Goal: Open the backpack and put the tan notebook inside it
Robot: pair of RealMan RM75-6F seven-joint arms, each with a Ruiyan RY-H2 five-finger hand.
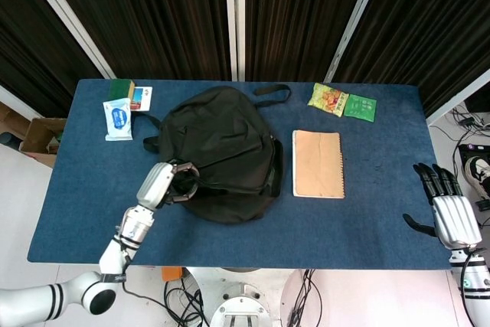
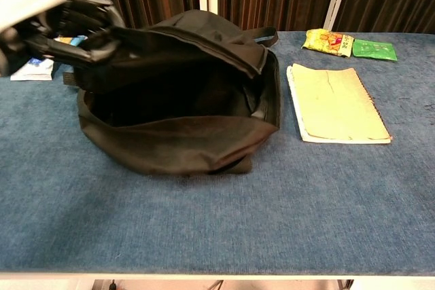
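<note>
— Black fabric, soft and slumped: the backpack (image 2: 183, 110) lies on the blue felt-like counter (image 1: 360, 212), its mouth gaping wide toward the chest camera, dark inside. What holds it up?

— Its upper flap is gripped by the left hand (image 2: 58, 15), silver shell with dark fingers (image 2: 102, 15) curled around the edge of the cloth and lifting it clear of the lower lip. In the head view the same hand (image 1: 162, 183) sits at the bag's near-left edge.

— And the tan notebook (image 1: 318, 163)?

— Flat on the counter just to the right of the backpack, not touching it; a plain kraft-paper rectangle with a spiral binding along its right side, slightly worn at the corners in the chest view.

— The other hand?

— The right hand (image 1: 446, 212) hangs off the counter's right edge, palm down, fingers spread and holding nothing.

— Anything else on the cloth?

— Two glossy snack packets (image 1: 342, 103) at the far right, one orange-yellow, one green; a white and blue wipes pack (image 1: 118, 119) at the far left beside a green sponge (image 1: 120, 89) and a small card (image 1: 141, 98). Dark ribbed curtains (image 1: 153, 13) split by white frames close the room behind
</note>
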